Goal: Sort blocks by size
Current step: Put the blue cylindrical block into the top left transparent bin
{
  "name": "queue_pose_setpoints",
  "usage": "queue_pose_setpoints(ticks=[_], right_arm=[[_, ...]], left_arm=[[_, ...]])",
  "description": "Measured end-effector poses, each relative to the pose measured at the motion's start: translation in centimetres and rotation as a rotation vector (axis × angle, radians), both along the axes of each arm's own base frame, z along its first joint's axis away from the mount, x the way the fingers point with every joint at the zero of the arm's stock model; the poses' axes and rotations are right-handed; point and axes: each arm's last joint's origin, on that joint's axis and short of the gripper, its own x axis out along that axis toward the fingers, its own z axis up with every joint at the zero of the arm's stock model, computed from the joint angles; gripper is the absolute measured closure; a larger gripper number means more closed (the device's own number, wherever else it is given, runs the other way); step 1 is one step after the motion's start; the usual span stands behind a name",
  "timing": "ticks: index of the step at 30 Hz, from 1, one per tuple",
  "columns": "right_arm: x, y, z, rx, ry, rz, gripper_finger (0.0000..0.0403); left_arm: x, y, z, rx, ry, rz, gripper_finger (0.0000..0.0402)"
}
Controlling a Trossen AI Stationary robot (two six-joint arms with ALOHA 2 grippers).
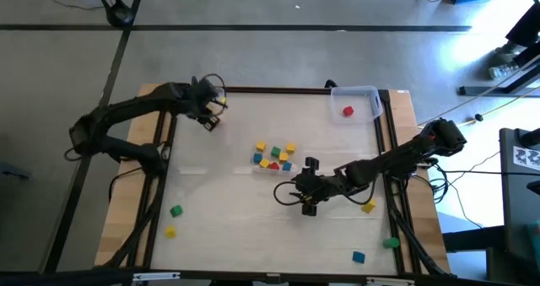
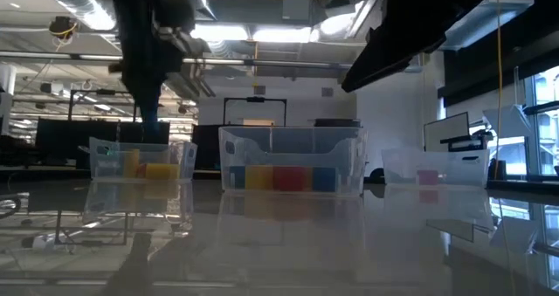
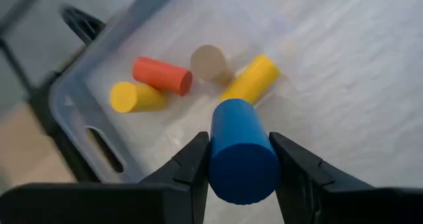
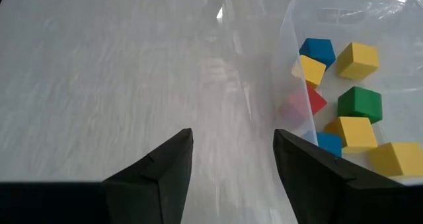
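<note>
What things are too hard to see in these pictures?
- The blue cylinder between the left gripper fingers: too small to spot in the high view.
- The bin at the table's far right corner: its clear walls nearly vanish from above.
- The blocks in the middle bin: low view blurs them through the wall, so no count.
- The right gripper: open, nothing between its fingers.

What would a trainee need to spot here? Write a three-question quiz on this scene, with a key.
1. True or false: the left pincer is shut on a blue cylinder.
2. The right pincer is: A) open, beside the bin of cubes; B) shut on a green cube; C) shut on a cable.
3. In the high view, how many blocks lie in the corner bin, and of what colour?

Key: 1 true. 2 A. 3 one red block.
</note>
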Motion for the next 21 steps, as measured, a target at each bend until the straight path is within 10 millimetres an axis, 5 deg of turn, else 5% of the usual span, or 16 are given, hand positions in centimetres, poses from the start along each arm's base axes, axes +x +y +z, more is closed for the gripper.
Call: queue_pose_setpoints(ticks=[7, 21], right_arm=[[0.0, 0.0, 0.0, -0.017, -0.005, -0.003, 0.0194], [0.1, -0.1, 0.0, -0.027, -0.01, -0.017, 0.0194]], left_arm=[[-1.2, 3.9, -3.3, -0.123, -0.018, 0.093, 0.0283], [-0.4, 6.0, -6.6, -0.177, 0.041, 0.106, 0.0267]])
